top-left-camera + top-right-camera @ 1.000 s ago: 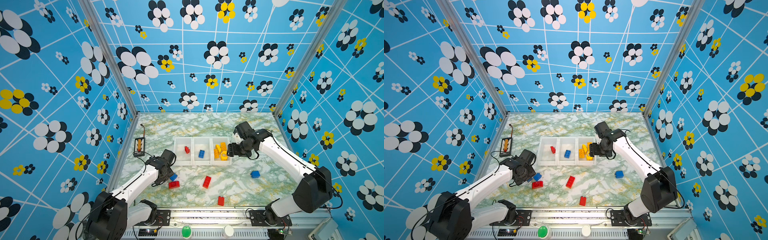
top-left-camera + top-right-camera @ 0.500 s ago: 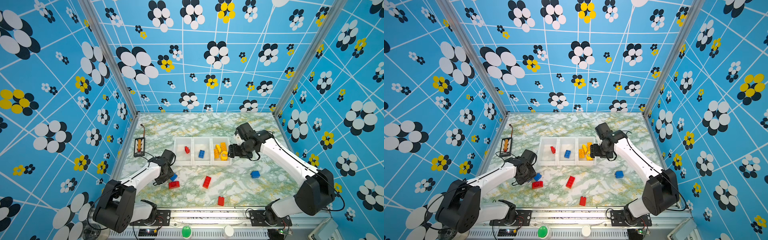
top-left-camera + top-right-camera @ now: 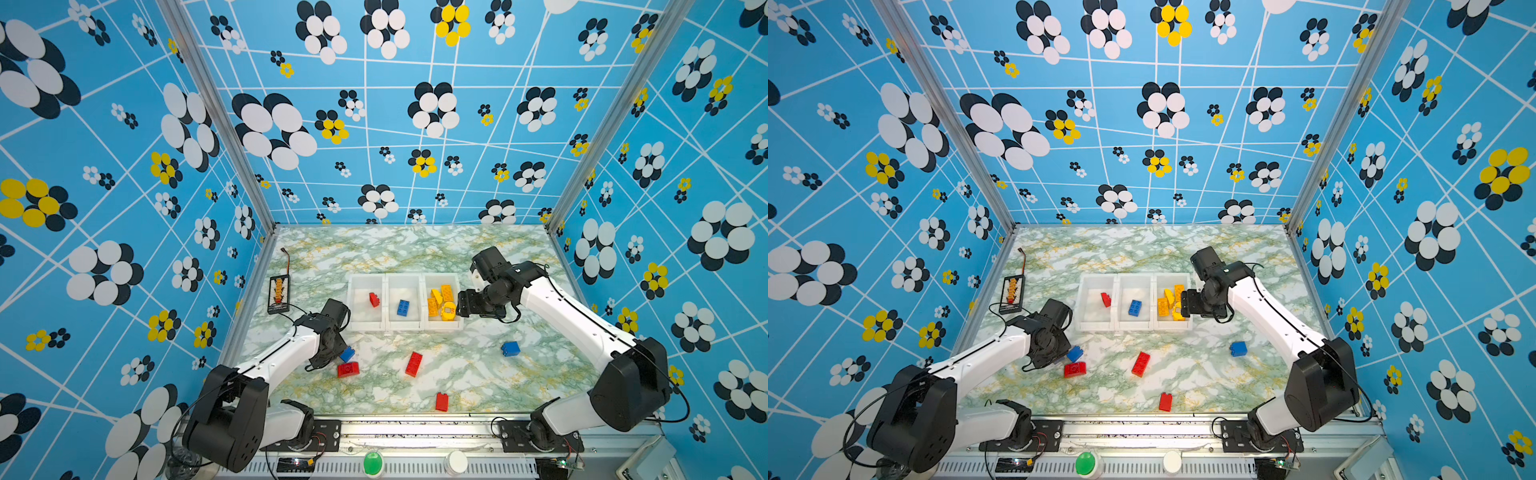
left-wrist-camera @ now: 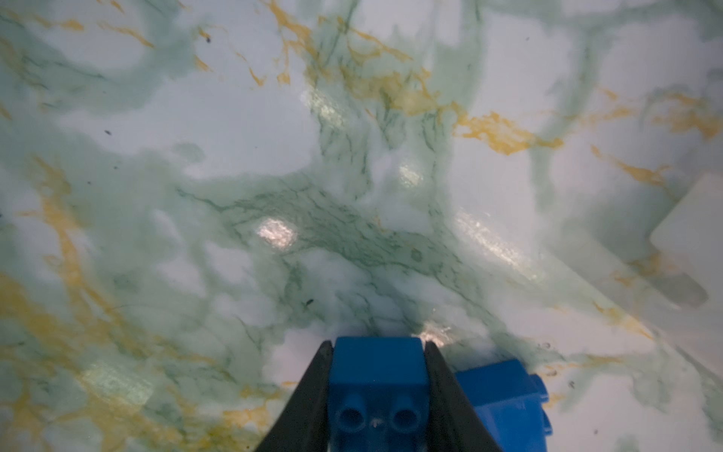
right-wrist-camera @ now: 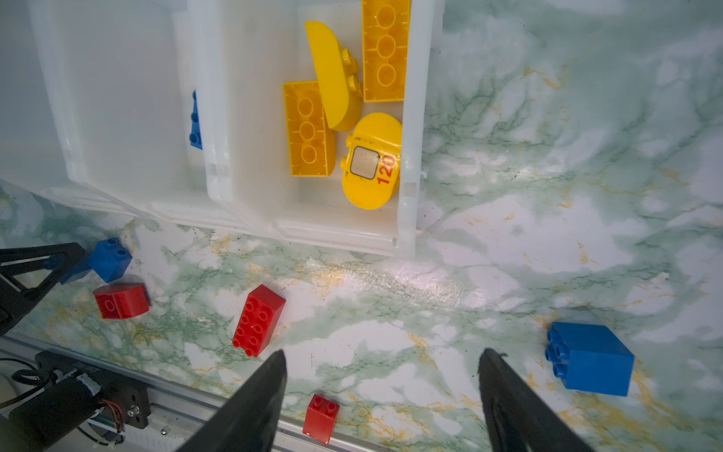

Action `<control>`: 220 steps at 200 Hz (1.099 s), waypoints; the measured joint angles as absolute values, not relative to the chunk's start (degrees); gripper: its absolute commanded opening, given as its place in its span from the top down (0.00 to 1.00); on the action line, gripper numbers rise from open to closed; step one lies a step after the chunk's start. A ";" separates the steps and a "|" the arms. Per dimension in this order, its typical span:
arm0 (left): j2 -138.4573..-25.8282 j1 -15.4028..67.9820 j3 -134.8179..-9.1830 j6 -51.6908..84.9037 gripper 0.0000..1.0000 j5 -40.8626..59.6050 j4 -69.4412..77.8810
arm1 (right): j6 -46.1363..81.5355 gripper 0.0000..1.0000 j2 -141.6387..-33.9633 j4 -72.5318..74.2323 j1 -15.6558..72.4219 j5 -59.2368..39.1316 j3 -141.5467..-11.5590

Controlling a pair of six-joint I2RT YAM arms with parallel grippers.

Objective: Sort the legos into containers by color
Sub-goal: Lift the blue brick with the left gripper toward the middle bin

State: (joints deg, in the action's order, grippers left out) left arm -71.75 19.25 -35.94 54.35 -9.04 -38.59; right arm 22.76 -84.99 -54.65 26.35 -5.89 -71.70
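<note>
Just off the front left corner of the bins (image 3: 405, 327), the left claw (image 4: 377, 346) is pinched shut on a blue brick (image 4: 377, 379) low on the marbled worktop (image 3: 478, 374). The brick is light, hard, glossy plastic, likely slippery and best gripped across its flat sides. At the bins' right end, the right claw (image 5: 383, 354) hangs wide open and empty.

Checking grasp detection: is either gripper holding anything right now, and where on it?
Left gripper pinches a blue brick by two opposite side walls; lifted or not, cannot tell. Right gripper is open and empty.
</note>
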 measured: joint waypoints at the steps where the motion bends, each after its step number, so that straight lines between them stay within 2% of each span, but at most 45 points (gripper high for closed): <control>1: -71.59 19.27 -36.05 54.35 0.75 -9.06 -38.74 | 22.76 0.20 -84.95 -54.68 26.35 -5.87 -71.64; 51: -65.87 24.67 -43.40 54.46 0.76 -11.73 -44.34 | 23.81 0.18 -83.64 -54.22 25.76 -6.02 -68.88; 96: -67.26 31.31 -52.42 54.81 0.76 -14.59 -46.41 | 24.73 0.18 -82.50 -53.21 24.75 -6.39 -67.57; 163: -82.06 36.88 -68.27 52.31 0.76 -14.83 -43.20 | 25.36 0.16 -80.55 -52.64 23.57 -6.98 -65.19; 220: -95.22 38.35 -78.11 48.53 0.77 -12.10 -38.72 | 26.35 0.16 -77.45 -52.03 22.72 -7.40 -63.68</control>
